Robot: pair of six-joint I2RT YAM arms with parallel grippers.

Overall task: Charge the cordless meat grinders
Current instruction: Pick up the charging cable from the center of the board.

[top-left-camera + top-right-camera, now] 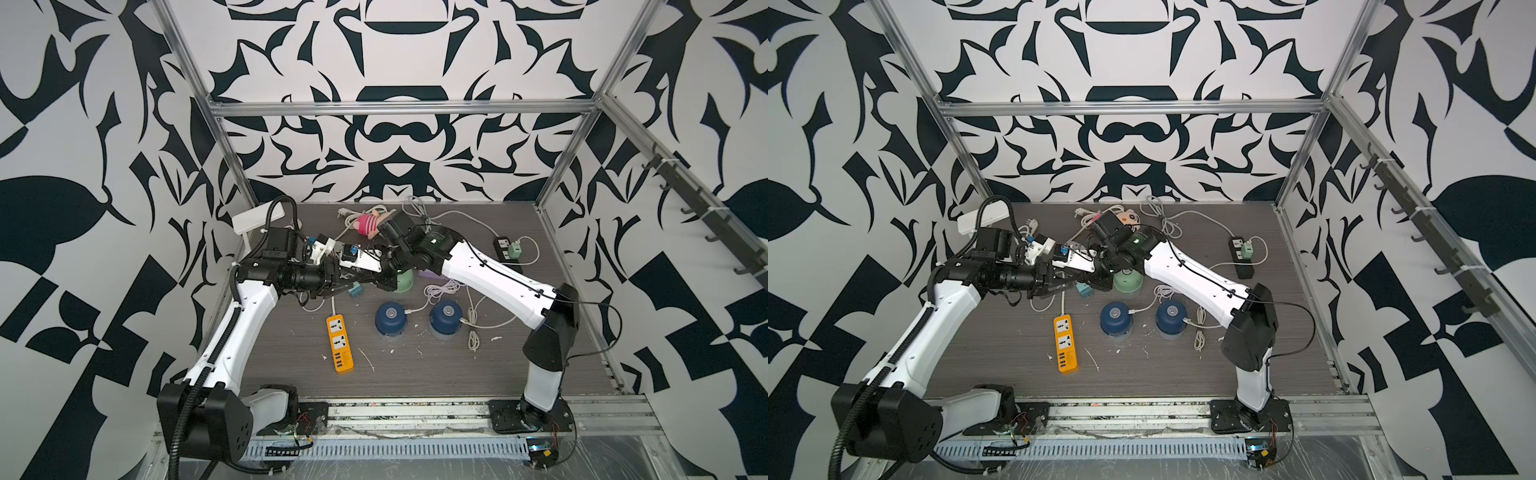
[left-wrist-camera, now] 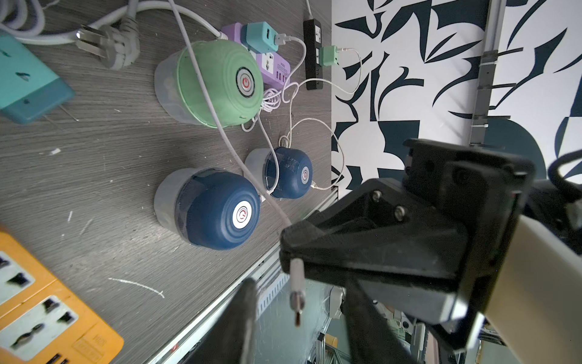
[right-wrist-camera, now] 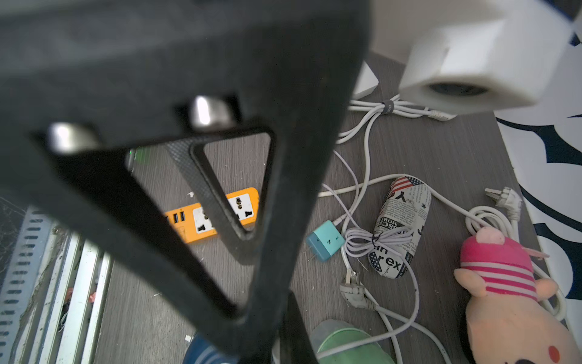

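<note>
Grinders are sitting upright mid-surface: green one (image 2: pixel 217 82) towards the back, blue one (image 2: pixel 217 208) and its blue twin (image 2: pixel 288 171) side by side nearer the front. Right pincer (image 2: pixel 293 255) is clamping a white cable (image 2: pixel 220 135) just behind its plug (image 2: pixel 297 307). That plug is dangling between the fingers of the left pincer (image 2: pixel 299 293), which are standing wide apart and gripping nothing.

These are looking like light plastic bodies, hard and slick on the dome, so I'm expecting a top grab to be slipping. Better to be taking hold low, across the skirt or clear cup, and bracing there, because a light body is likely skidding when the plug is pushing in. The cable is limp; only the plug shell is steering anything.

Grey wood-grain surface (image 1: pixel 415 374) is lying flat, scuffed and crowded with cords and an orange strip (image 1: pixel 340 345). Patterned walls are closing in on three sides, and the right arm is crossing over the green one.
</note>
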